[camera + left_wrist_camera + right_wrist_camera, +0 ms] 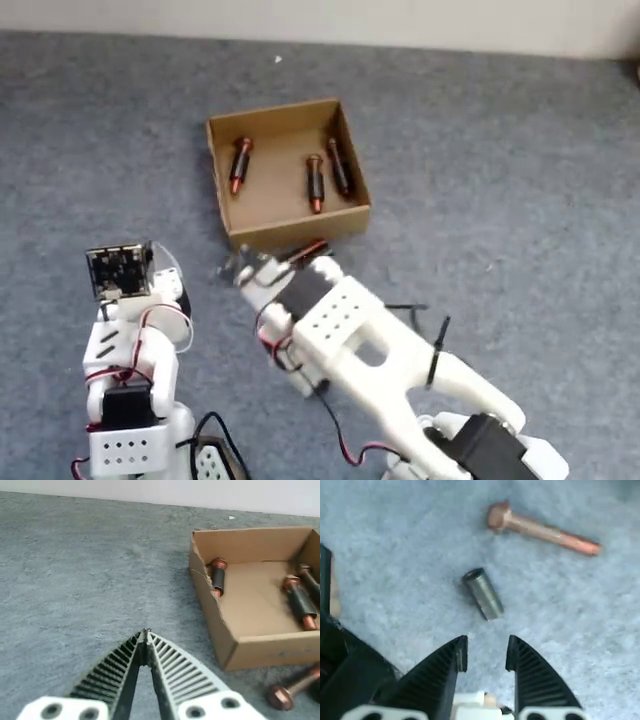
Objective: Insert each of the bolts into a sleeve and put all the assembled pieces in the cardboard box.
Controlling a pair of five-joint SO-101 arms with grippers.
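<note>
Upper centre, a square brown cardboard box (280, 192) holds three copper bolts in dark sleeves (316, 184). Just below its front wall lies another copper bolt (306, 248), near the large white arm (380, 350) from lower right.

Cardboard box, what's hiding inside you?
Inside the cardboard box lie three sleeved bolts, two of them close together. In the left wrist view the near wall hides a strip of floor.

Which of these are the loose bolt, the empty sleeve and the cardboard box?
loose bolt (547, 531), right wrist view, middle of its shank.
empty sleeve (484, 595), right wrist view, on its side wall.
cardboard box (280, 172), high view, bare floor between the pieces.
</note>
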